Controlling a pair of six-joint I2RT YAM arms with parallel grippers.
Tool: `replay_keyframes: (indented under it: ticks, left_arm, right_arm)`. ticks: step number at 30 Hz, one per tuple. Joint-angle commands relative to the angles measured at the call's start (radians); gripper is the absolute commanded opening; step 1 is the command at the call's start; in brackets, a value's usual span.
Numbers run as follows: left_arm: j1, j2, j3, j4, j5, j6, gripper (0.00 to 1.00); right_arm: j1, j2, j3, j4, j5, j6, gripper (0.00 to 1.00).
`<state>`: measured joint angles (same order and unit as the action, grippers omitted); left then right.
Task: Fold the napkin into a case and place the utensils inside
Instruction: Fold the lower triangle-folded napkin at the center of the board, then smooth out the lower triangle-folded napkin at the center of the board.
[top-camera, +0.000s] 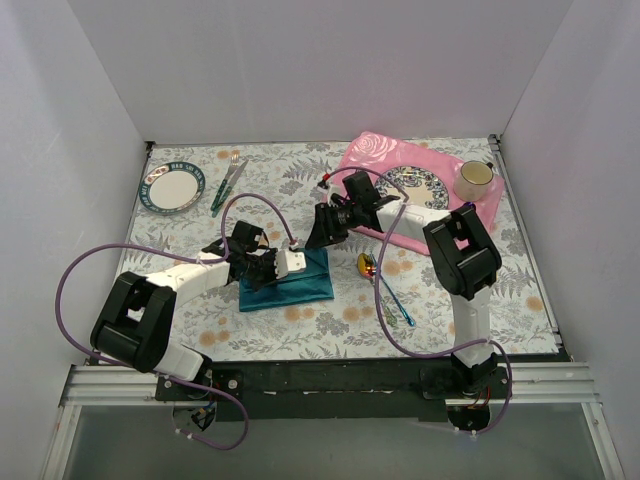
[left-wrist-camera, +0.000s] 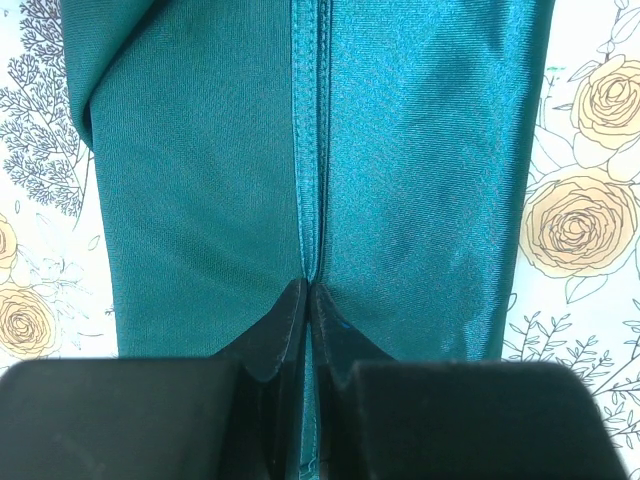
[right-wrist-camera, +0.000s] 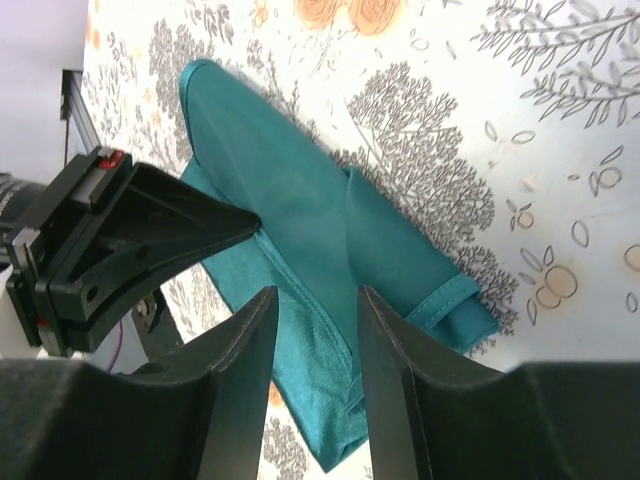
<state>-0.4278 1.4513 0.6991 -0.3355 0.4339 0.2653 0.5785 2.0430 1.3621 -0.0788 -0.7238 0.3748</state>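
Observation:
The teal napkin (top-camera: 300, 285) lies folded into a rough rectangle on the flowered table, between the two arms. My left gripper (top-camera: 265, 272) is at its left end; in the left wrist view its fingers (left-wrist-camera: 290, 320) are shut on the middle hem of the napkin (left-wrist-camera: 200, 200). My right gripper (top-camera: 314, 240) is open and empty just above the napkin's far edge. In the right wrist view its fingers (right-wrist-camera: 245, 340) straddle the cloth (right-wrist-camera: 310, 220) without touching. The utensils show as a gold-pink spoon bowl (top-camera: 368, 265) and a blue-green handle (top-camera: 398, 305), right of the napkin.
A pink rose placemat (top-camera: 365, 152) at the back right bears a patterned plate (top-camera: 425, 190) and a cup (top-camera: 475, 179). A green-rimmed plate (top-camera: 172, 189) and a green-handled fork and knife (top-camera: 228, 184) lie at the back left. White walls enclose the table.

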Motion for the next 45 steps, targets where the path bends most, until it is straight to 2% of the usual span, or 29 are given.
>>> replay_keyframes:
  ticks: [1,9,14,17,20,21,28,35,39,41,45]
  left_arm:
    - [-0.005,0.006,-0.02,0.0,0.002,0.015,0.0]
    - [-0.003,-0.029,-0.026,-0.013,0.0,-0.017,0.09]
    - [0.004,-0.077,0.005,-0.042,0.017,-0.093,0.22]
    - [0.066,-0.109,0.072,-0.074,0.11,-0.184,0.28]
    - [0.161,-0.094,0.143,-0.106,0.268,-0.345,0.32]
    - [0.203,-0.082,0.175,-0.109,0.348,-0.43,0.34]
    - [0.288,0.101,0.235,-0.077,0.511,-0.748,0.28]
    - [0.382,0.32,0.266,-0.089,0.562,-0.966,0.17]
    - [0.426,0.42,0.246,-0.034,0.664,-1.067,0.21]
    - [0.48,0.446,0.228,0.005,0.658,-1.116,0.26]
    - [0.537,0.53,0.212,0.033,0.672,-1.178,0.29]
  right_arm:
    - [0.007,0.025,-0.009,0.094,0.037,0.069,0.45]
    - [0.007,0.103,-0.024,-0.042,0.113,-0.011,0.41]
    - [0.007,0.126,0.003,-0.09,0.178,-0.094,0.36]
    - [0.007,0.132,0.009,-0.108,0.198,-0.132,0.32]
    - [0.011,0.126,0.011,-0.115,0.201,-0.155,0.31]
    - [0.011,0.123,0.014,-0.116,0.202,-0.162,0.3]
    - [0.02,0.118,0.009,-0.122,0.215,-0.211,0.29]
    - [0.03,0.105,0.014,-0.121,0.227,-0.27,0.29]
    - [0.03,0.106,0.019,-0.128,0.231,-0.296,0.28]
    - [0.032,0.109,0.019,-0.13,0.245,-0.304,0.28]
    - [0.032,0.115,0.02,-0.147,0.261,-0.327,0.28]
